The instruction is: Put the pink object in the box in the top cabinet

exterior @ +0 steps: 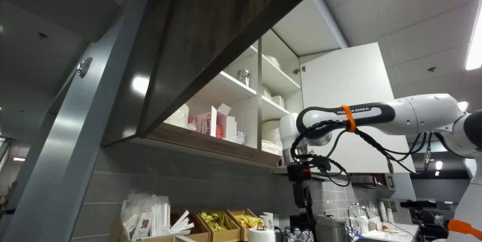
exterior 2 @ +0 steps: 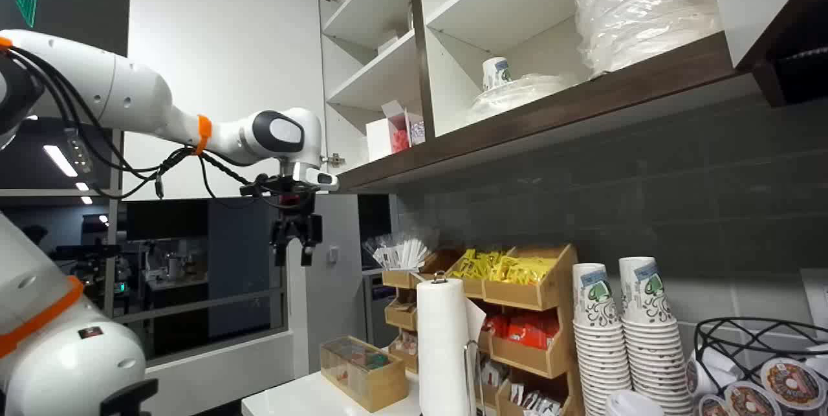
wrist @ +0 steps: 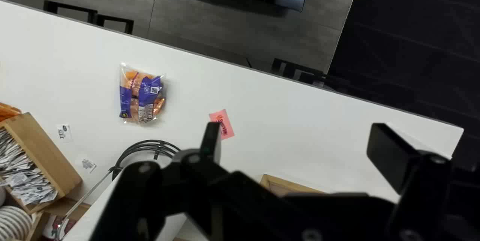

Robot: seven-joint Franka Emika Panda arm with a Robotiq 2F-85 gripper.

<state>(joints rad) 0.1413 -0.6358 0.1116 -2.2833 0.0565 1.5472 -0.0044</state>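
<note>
Because the pink packet (wrist: pixel 224 121) lies on the bench (wrist: pixel 262 95) left of the opening of the end effector (wrist: pixel 298 149) in the wrist view, edge partly behind one fingertip (wrist: pixel 210 138), the next move probably needs a shift that way, then a descent. Packet's long axis runs roughly across the closing direction: favourable, I judge. Jaws spread wide, holding nothing, well above the bench. White box (exterior 2: pixel 380 139) sits in the top cabinet (exterior 2: pixel 517 120).

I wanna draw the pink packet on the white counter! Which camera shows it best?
The wrist view, because it looks down on the pink packet and shows it nearly whole, printed side up. Neither exterior view shows that packet, though both show pink contents in a white box.
</note>
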